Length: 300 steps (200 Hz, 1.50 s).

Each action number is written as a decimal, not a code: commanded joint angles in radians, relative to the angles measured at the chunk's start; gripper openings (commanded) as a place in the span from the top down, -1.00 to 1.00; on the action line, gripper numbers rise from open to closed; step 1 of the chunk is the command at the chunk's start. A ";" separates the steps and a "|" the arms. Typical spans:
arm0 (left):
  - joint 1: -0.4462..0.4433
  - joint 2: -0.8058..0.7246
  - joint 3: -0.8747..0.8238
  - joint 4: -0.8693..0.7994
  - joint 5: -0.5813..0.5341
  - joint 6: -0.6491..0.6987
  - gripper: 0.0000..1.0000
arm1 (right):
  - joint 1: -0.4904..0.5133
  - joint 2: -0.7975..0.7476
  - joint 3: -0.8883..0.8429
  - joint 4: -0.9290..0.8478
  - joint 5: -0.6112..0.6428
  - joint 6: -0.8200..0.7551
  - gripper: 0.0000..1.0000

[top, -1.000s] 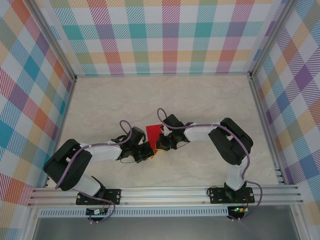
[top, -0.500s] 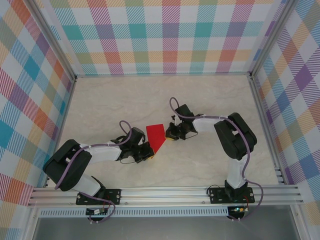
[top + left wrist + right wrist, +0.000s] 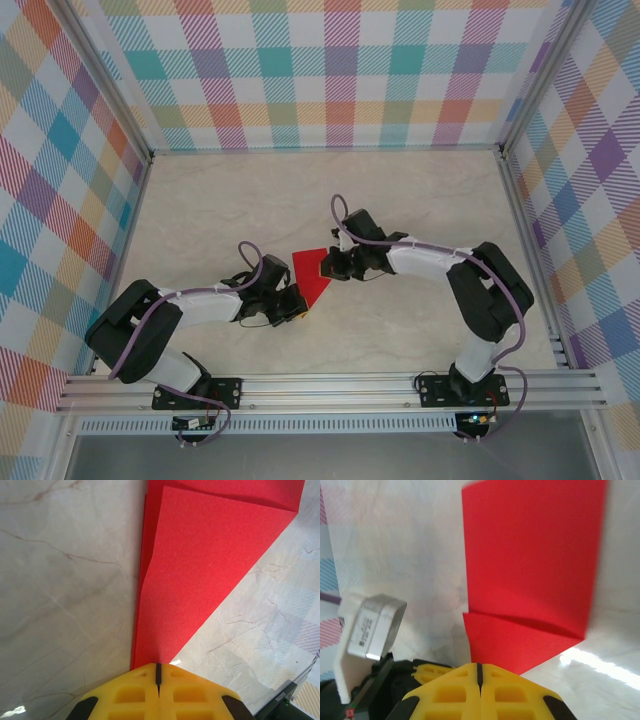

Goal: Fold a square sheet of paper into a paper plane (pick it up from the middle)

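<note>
In the middle of the table (image 3: 420, 200), a little toward the near edge, I see the red sheet of paper (image 3: 311, 270) (image 3: 200, 570) (image 3: 530, 555) lying partly folded, one layer lapped over another. My left gripper (image 3: 300, 309) (image 3: 158, 677) is clenched, its yellow tips touching the sheet's near pointed corner (pinching or only pressing, I cannot tell). My right gripper (image 3: 325, 268) (image 3: 479, 674), likewise clenched tight, hovers above the sheet's right edge beside the folded flap.
</note>
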 commanded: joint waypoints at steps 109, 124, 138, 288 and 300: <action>-0.012 -0.066 0.084 -0.146 -0.007 0.115 0.89 | 0.038 0.187 0.027 -0.038 0.020 0.061 1.00; -0.012 -0.056 0.113 -0.149 -0.031 0.126 0.86 | 0.037 0.188 0.024 -0.040 0.020 0.063 1.00; -0.012 -0.029 0.128 -0.130 -0.044 0.125 0.86 | 0.037 0.189 0.022 -0.039 0.020 0.066 1.00; -0.022 0.040 -0.001 -0.144 0.055 0.187 0.92 | 0.037 0.247 0.015 -0.060 0.032 0.117 1.00; -0.028 0.025 0.002 -0.165 0.058 0.201 0.92 | 0.037 0.253 0.014 -0.065 0.038 0.125 1.00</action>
